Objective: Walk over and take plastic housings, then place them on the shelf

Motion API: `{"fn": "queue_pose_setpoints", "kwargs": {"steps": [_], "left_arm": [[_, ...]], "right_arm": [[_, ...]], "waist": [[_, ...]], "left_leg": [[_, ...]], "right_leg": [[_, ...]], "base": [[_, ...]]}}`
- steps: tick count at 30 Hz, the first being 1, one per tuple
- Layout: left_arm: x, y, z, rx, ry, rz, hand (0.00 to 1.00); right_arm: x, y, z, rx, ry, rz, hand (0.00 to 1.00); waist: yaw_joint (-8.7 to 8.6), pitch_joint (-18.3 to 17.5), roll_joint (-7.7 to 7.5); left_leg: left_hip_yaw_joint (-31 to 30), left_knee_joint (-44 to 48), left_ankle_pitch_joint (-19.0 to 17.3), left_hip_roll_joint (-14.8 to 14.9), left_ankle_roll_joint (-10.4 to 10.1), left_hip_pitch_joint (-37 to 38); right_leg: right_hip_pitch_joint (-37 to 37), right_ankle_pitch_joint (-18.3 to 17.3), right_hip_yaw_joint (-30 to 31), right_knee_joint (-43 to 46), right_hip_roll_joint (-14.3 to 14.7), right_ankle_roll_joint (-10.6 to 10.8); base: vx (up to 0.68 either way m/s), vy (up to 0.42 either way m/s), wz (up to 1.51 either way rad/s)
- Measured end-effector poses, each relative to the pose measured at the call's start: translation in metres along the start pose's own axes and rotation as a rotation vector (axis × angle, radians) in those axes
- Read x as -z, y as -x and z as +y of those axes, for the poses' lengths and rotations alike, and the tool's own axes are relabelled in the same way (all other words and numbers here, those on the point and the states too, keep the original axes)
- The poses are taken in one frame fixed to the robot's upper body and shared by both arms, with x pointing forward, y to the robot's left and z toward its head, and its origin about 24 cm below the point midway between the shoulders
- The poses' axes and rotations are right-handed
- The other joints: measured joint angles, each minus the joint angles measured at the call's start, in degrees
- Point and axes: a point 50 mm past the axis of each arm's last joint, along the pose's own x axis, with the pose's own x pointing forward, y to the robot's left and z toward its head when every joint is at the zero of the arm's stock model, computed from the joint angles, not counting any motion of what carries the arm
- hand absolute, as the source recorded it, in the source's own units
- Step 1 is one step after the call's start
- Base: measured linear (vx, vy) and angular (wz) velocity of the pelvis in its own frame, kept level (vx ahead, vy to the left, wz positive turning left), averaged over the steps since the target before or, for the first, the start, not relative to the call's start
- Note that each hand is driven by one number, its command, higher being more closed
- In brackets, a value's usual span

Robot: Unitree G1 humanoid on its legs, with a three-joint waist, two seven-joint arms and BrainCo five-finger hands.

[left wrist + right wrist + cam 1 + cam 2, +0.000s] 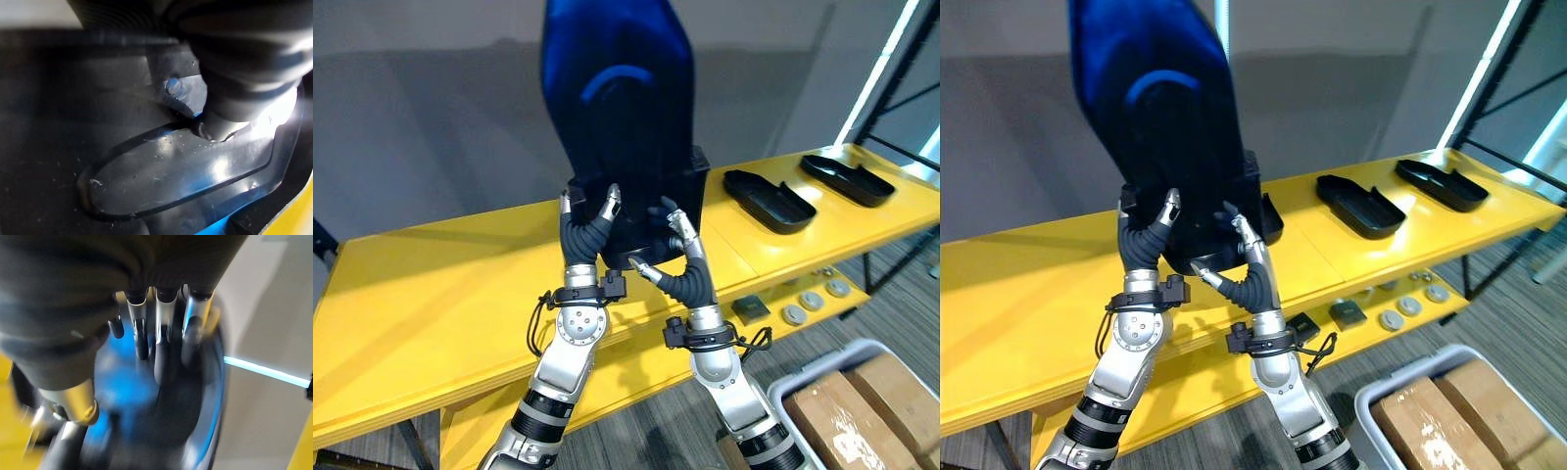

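Left robot hand (579, 235) is clamped and right robot hand (683, 262) is opening on the bottom edge of a tall dark housing (622, 108). It stands upright over the middle of the yellow shelf (440, 284). Two other housings (769, 199) lie flat toward the shelf's right end. I'd lower both sides evenly onto bare shelf and let go only once the housing rests.
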Motion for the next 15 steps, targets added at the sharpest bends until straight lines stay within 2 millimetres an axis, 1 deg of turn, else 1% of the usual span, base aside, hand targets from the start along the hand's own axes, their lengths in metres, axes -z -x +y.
{"fn": "queue_pose_setpoints", "kwargs": {"steps": [1,2,3,4,5,6,8,9,10,12,14,15], "left_arm": [[0.003,0.004,0.007,-0.035,-0.024,0.01,1.0],[0.007,0.013,0.019,-0.092,-0.06,0.037,1.0],[0.006,0.019,0.03,-0.132,-0.092,0.038,1.0],[0.005,0.02,0.035,-0.148,-0.105,0.033,1.0],[0.002,0.021,0.041,-0.172,-0.127,0.019,1.0],[0.0,0.02,0.045,-0.194,-0.14,0.005,1.0],[-0.001,0.02,0.049,-0.223,-0.159,0.004,1.0],[0.0,0.02,0.052,-0.249,-0.197,0.003,1.0],[0.0,0.02,0.053,-0.26,-0.216,0.003,1.0],[0.002,0.021,0.062,-0.312,-0.291,0.007,1.0],[0.004,0.024,0.073,-0.359,-0.362,0.018,1.0],[0.006,0.028,0.084,-0.391,-0.411,0.03,1.0]], "right_arm": [[0.007,0.003,-0.009,0.029,0.019,0.033,0.0],[0.018,0.009,-0.027,0.086,0.048,0.093,0.0],[0.025,0.009,-0.045,0.152,0.078,0.122,0.0],[0.026,0.009,-0.051,0.176,0.079,0.13,0.0],[0.026,0.01,-0.059,0.202,0.083,0.133,0.0],[0.021,0.012,-0.063,0.218,0.054,0.123,0.0],[0.012,0.013,-0.065,0.208,0.015,0.09,0.0],[0.007,0.015,-0.067,0.196,-0.033,0.077,0.0],[0.005,0.016,-0.068,0.19,-0.055,0.074,0.0],[0.002,0.027,-0.069,0.177,-0.127,0.086,0.0],[-0.002,0.037,-0.072,0.17,-0.178,0.095,0.0],[-0.005,0.041,-0.076,0.168,-0.19,0.09,0.0]], "waist": [[0.14,0.24,1.15],[0.27,-0.37,3.37],[0.34,-0.82,5.22],[0.44,-0.9,5.73],[0.52,-0.89,5.87],[0.49,-0.86,5.79],[0.41,-0.82,5.89],[0.43,-0.83,5.91],[0.38,-0.82,5.93],[0.57,-0.75,5.99],[0.41,-0.74,6.0],[0.37,-0.75,6.03]], "left_leg": [[-1.01,-0.07,-0.39,0.51,-0.9,0.45],[-2.38,-0.41,-0.44,2.56,-2.17,0.04],[-3.15,-0.43,-0.52,4.79,-2.75,-0.54],[-3.35,-0.53,-0.35,5.86,-3.21,-0.66],[-4.15,-1.06,-0.12,7.74,-4.31,-0.68],[-5.25,-1.67,0.07,8.97,-5.1,-0.78],[-6.73,-2.64,0.76,9.71,-5.95,-1.17],[-7.63,-3.03,1.3,9.83,-6.45,-1.53],[-7.94,-3.29,1.47,9.8,-6.51,-1.61],[-8.92,-4.47,2.03,9.59,-6.44,-0.72],[-9.35,-5.93,2.59,8.91,-6.33,0.74],[-9.28,-6.66,2.74,8.4,-6.17,1.63]], "right_leg": [[0.47,-1.03,-1.23,0.76,0.28,0.69],[2.02,-1.22,-3.61,-2.03,1.95,0.09],[3.52,0.0,-5.35,-5.61,4.04,-1.09],[4.54,0.87,-6.11,-7.64,5.04,-1.59],[6.85,2.47,-7.41,-11.85,7.09,-2.5],[8.42,3.15,-9.05,-14.44,8.39,-3.13],[9.4,3.11,-11.38,-15.63,9.08,-3.22],[9.84,3.04,-12.69,-16.08,9.19,-3.32],[10.2,3.0,-13.24,-16.33,9.17,-3.38],[11.55,2.73,-14.84,-16.65,9.0,-3.64],[13.39,2.22,-15.95,-17.26,8.44,-3.19],[14.0,1.78,-15.97,-17.4,8.06,-3.06]], "base": [[0.32,-0.346,0.77],[0.32,-0.287,0.4],[0.28,-0.189,0.3],[0.24,-0.176,0.16],[0.19,-0.166,0.25],[0.17,-0.16,0.35],[0.13,-0.099,0.51],[0.1,-0.053,0.53],[0.09,-0.015,0.47],[0.07,0.02,0.4],[0.05,0.056,0.3],[0.03,0.086,0.15]]}}
